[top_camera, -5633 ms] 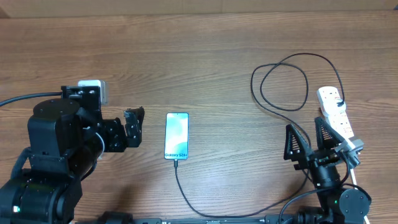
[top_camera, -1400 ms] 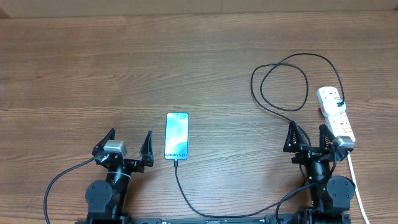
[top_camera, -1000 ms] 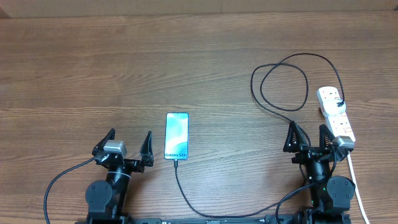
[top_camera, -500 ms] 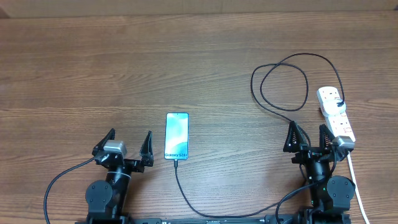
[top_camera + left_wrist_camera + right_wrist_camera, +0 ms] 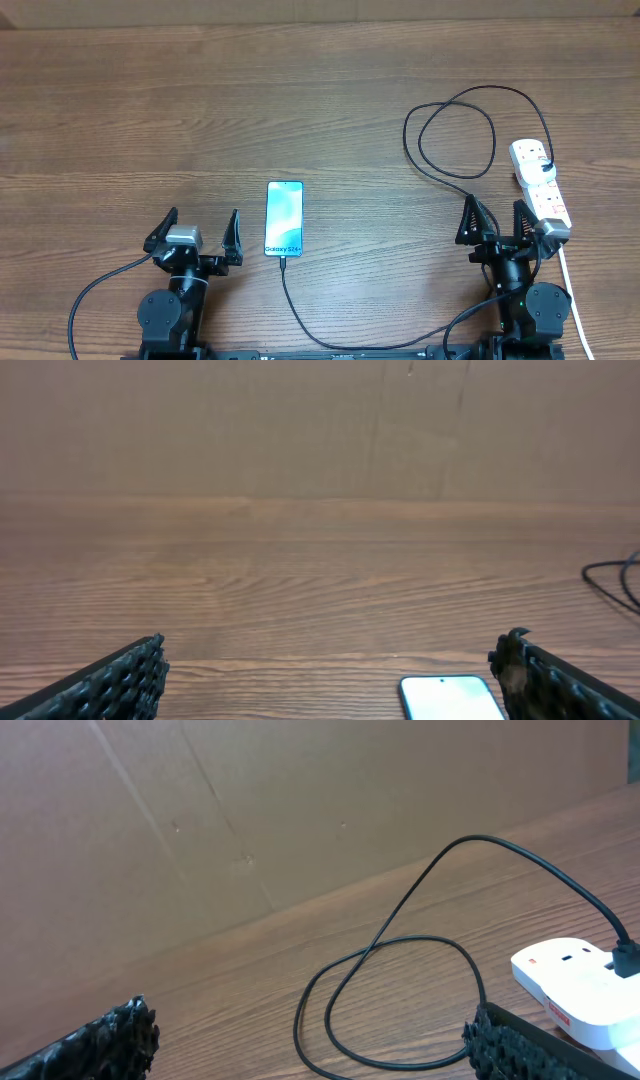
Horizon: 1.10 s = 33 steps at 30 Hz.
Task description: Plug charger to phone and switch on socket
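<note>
A slim, black-edged phone (image 5: 284,219) lies flat on a wooden table (image 5: 150,100), its light blue-to-white screen reading "Galaxy S24+". It sits near the middle of the table, front to back, just right of the left gripper (image 5: 198,226). The thin black charger (image 5: 283,262) meets the phone's near end, runs toward the robot's base, then loops once across the right side of the table before reaching the white socket (image 5: 540,180), where a black plug sits in an outlet. The strip lies at the far right, beside the right gripper (image 5: 492,214). Both grippers hold nothing, fingers spread wide apart. The position of the strip's switches cannot be made out.
</note>
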### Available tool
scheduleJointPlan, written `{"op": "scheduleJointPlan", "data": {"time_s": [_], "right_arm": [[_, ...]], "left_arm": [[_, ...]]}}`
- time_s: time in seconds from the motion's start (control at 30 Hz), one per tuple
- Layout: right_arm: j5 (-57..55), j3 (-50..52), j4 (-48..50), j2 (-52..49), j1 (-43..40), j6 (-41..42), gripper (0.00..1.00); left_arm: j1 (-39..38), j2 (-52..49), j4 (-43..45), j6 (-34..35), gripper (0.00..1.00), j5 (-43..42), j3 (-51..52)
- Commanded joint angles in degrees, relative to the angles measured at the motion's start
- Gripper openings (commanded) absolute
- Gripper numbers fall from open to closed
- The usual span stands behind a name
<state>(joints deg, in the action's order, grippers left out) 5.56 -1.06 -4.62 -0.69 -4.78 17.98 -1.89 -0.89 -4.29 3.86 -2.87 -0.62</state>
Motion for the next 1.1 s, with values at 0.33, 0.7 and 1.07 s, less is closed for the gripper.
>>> {"op": "scheduleJointPlan", "data": {"time_s": [0.33, 0.7, 1.07], "right_arm": [[-0.37, 0.61, 0.22, 0.52, 0.33, -0.44, 1.0], [-0.37, 0.61, 0.22, 0.52, 0.33, -0.44, 1.0], [-0.37, 0.61, 0.22, 0.52, 0.33, -0.44, 1.0]], "left_arm": [[-0.37, 0.7, -0.15, -2.56, 1.0, 0.85, 0.37], [-0.37, 0.7, -0.13, -2.56, 1.0, 0.52, 0.35], [-0.33, 0.7, 0.0, -2.58, 1.0, 0.5, 0.35]]}}
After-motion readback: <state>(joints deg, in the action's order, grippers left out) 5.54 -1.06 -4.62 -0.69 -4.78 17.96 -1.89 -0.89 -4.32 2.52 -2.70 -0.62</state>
